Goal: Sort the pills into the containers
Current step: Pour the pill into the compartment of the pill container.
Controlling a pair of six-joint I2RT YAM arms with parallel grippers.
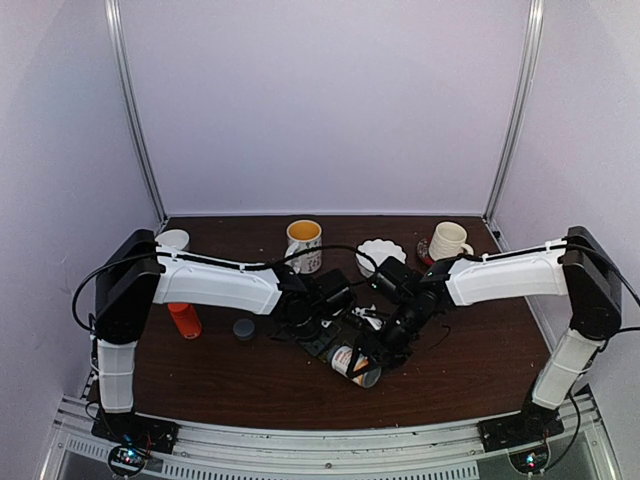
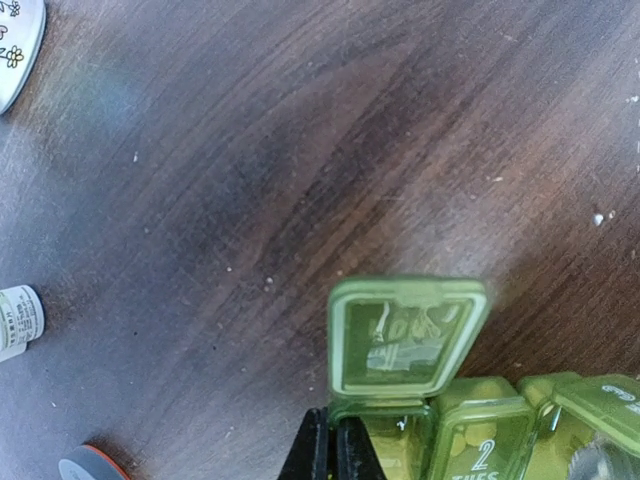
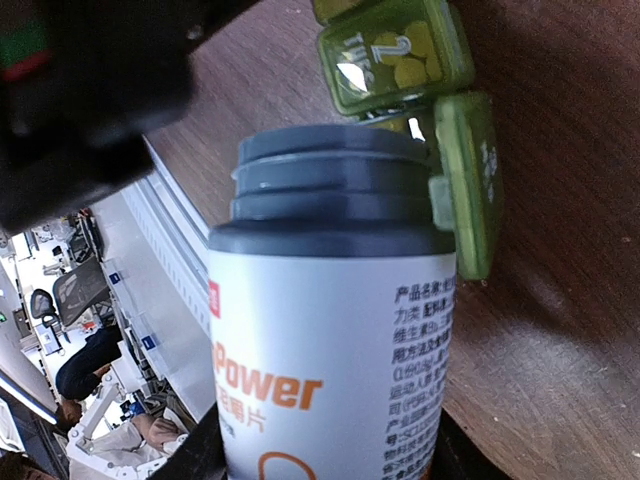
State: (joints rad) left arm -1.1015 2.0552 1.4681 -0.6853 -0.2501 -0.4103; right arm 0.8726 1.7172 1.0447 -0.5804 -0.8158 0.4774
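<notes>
Glossy white cylindrical bottle [image 3: 330,340], grey threaded neck, is clamped by right gripper [image 3: 325,462]; left gripper [image 2: 332,450] is closed at translucent green pill box [image 2: 480,430].

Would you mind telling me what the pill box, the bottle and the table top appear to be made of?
The pill box looks like glossy translucent green plastic: pills show through it. The bottle seems opaque plastic, white printed body and grey threaded neck, slight sheen. The table shows dark wood grain, fairly matte; wood or laminate, I cannot tell.
</notes>
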